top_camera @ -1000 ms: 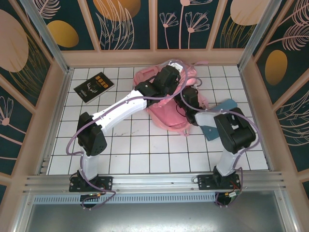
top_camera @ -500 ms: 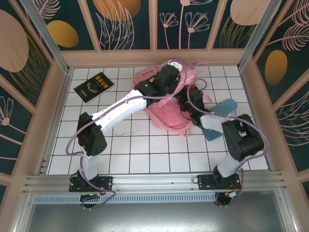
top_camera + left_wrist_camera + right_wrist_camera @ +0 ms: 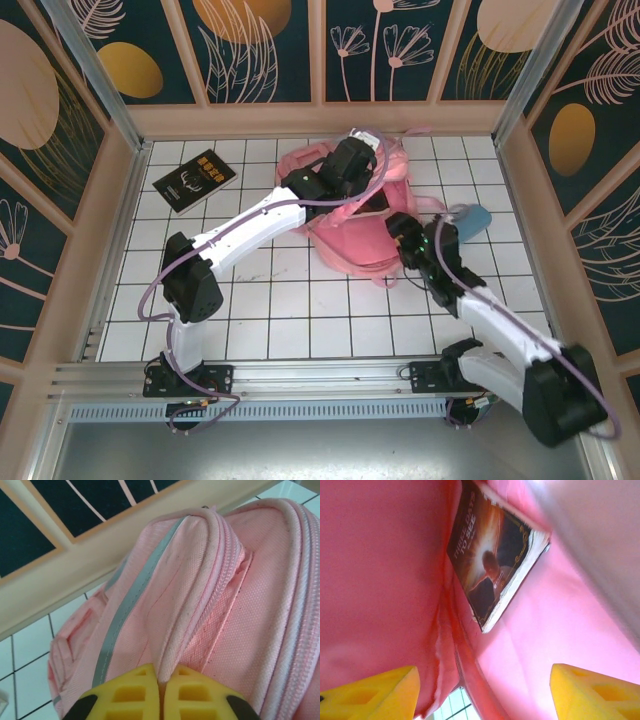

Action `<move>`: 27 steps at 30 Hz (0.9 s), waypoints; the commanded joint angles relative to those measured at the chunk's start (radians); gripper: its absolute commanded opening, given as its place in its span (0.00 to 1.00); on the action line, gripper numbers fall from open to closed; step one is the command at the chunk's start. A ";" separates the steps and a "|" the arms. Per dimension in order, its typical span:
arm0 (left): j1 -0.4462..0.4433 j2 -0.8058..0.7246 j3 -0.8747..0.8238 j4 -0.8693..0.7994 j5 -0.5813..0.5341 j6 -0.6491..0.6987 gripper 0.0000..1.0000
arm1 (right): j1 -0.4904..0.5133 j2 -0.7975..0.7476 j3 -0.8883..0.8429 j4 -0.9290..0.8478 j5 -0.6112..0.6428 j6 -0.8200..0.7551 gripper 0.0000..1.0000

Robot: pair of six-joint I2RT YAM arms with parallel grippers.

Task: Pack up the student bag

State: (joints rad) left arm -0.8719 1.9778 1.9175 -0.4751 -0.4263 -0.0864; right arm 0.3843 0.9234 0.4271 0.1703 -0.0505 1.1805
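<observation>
Pink woven student bag (image 3: 340, 245), soft and slumped, far-centre on the desk (image 3: 290, 300), long axis approx far-to-near.
My L claw (image 3: 160, 692) is clenched on a padded fabric ridge beside the grey reflective strip (image 3: 125, 610). R claw (image 3: 482, 690) is spread wide inside the bag, w/ a flat paperback (image 3: 492, 555) ahead.

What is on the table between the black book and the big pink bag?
Nothing. In the top view, only bare white tiles of the table lie between the black book and the pink bag.
</observation>
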 commanded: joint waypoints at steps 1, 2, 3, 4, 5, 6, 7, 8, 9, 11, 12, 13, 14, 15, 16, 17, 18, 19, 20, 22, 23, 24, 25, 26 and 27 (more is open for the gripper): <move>0.006 -0.019 -0.046 0.057 0.079 -0.043 0.19 | -0.056 -0.146 -0.045 -0.255 0.061 -0.046 0.72; 0.005 -0.024 -0.073 0.056 0.118 -0.047 0.24 | -0.080 -0.186 -0.043 -0.300 0.061 -0.060 0.72; 0.006 -0.030 -0.099 0.056 0.147 -0.053 0.29 | -0.096 -0.215 -0.039 -0.332 0.061 -0.073 0.73; 0.005 -0.037 -0.123 0.057 0.173 -0.062 0.33 | -0.116 -0.242 -0.027 -0.364 0.061 -0.089 0.73; 0.007 -0.046 -0.147 0.059 0.194 -0.070 0.38 | -0.129 -0.258 -0.008 -0.388 0.061 -0.111 0.74; 0.006 -0.054 -0.166 0.062 0.203 -0.078 0.43 | -0.136 -0.266 0.012 -0.404 0.077 -0.128 0.75; 0.008 -0.065 -0.189 0.068 0.205 -0.089 0.49 | -0.140 -0.265 0.039 -0.419 0.087 -0.148 0.75; 0.009 -0.077 -0.207 0.072 0.201 -0.099 0.55 | -0.141 -0.256 0.067 -0.427 0.091 -0.168 0.76; 0.013 -0.085 -0.220 0.072 0.197 -0.109 0.60 | -0.142 -0.243 0.092 -0.432 0.089 -0.183 0.76; 0.036 -0.113 -0.250 0.074 0.197 -0.141 0.68 | -0.141 -0.201 0.152 -0.437 0.074 -0.219 0.77; 0.052 -0.128 -0.268 0.079 0.202 -0.159 0.70 | -0.142 -0.181 0.175 -0.436 0.070 -0.236 0.77; 0.078 -0.145 -0.291 0.089 0.218 -0.183 0.72 | -0.142 -0.156 0.202 -0.432 0.050 -0.258 0.77; 0.107 -0.168 -0.314 0.099 0.234 -0.209 0.74 | -0.142 -0.131 0.228 -0.426 0.024 -0.274 0.78; 0.141 -0.185 -0.339 0.108 0.240 -0.231 0.76 | -0.142 -0.108 0.249 -0.422 0.005 -0.294 0.78; 0.178 -0.202 -0.366 0.117 0.237 -0.258 0.78 | -0.140 -0.080 0.271 -0.414 -0.021 -0.312 0.78; 0.218 -0.217 -0.391 0.121 0.224 -0.281 0.81 | -0.137 -0.052 0.289 -0.405 -0.050 -0.331 0.79; 0.250 -0.226 -0.409 0.121 0.207 -0.302 0.84 | -0.131 -0.027 0.304 -0.399 -0.066 -0.344 0.80; 0.298 -0.236 -0.430 0.120 0.195 -0.326 0.86 | -0.118 0.002 0.322 -0.392 -0.077 -0.357 0.81; 0.344 -0.240 -0.451 0.121 0.192 -0.352 0.88 | -0.099 0.029 0.339 -0.385 -0.077 -0.367 0.82; 0.443 -0.239 -0.481 0.121 0.190 -0.392 0.90 | -0.053 0.080 0.369 -0.371 -0.062 -0.383 0.82; 0.492 -0.234 -0.494 0.124 0.192 -0.409 0.91 | -0.030 0.109 0.384 -0.363 -0.056 -0.386 0.83; 0.533 -0.226 -0.501 0.124 0.195 -0.422 0.91 | -0.010 0.131 0.397 -0.356 -0.054 -0.388 0.83; 0.576 -0.213 -0.504 0.127 0.193 -0.432 0.92 | 0.010 0.158 0.411 -0.349 -0.051 -0.391 0.83; 0.613 -0.197 -0.504 0.130 0.191 -0.437 0.92 | 0.028 0.188 0.423 -0.343 -0.049 -0.391 0.83; 0.648 -0.183 -0.501 0.135 0.200 -0.444 0.92 | 0.041 0.208 0.430 -0.334 -0.050 -0.390 0.83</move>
State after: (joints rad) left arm -0.2794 1.7653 1.4288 -0.3527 -0.2241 -0.4622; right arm 0.3939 1.0946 0.8078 -0.2081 -0.0887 0.8276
